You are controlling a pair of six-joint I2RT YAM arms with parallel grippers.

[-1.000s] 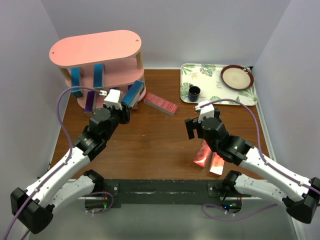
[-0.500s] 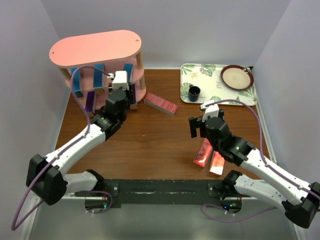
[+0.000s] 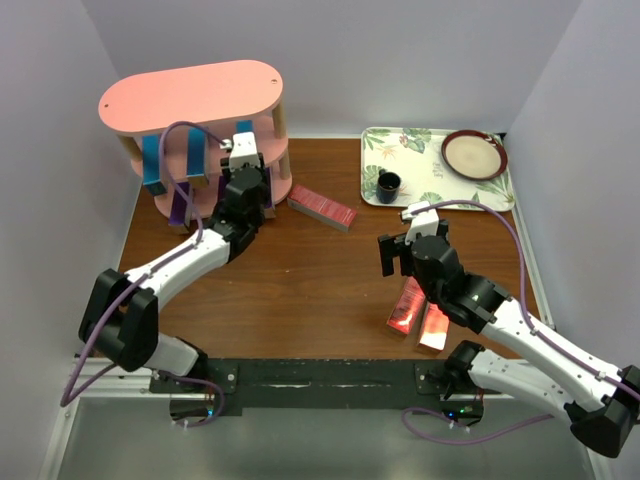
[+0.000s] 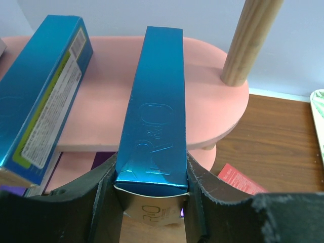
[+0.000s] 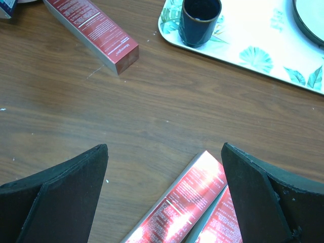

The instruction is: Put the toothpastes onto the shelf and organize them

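The left arm (image 3: 190,255) reaches to the pink shelf (image 3: 190,95), and the left jaws are clenched on the near end of a blue toothpaste carton (image 4: 157,101) that points out over the middle board, beside a wooden post (image 4: 250,40). A second blue carton (image 4: 43,96) stands just to its left on the same board. Purple cartons (image 3: 178,207) lean on the bottom tier. One red carton (image 3: 322,207) lies flat on the desk (image 3: 300,280) near the shelf's right end. The right jaws hang spread wide above the desk, grasping nothing, with two more red cartons (image 5: 177,207) side by side beneath them. A floral tray (image 3: 425,180) at the far right holds a dark cup (image 3: 388,184) and a plate (image 3: 474,153).
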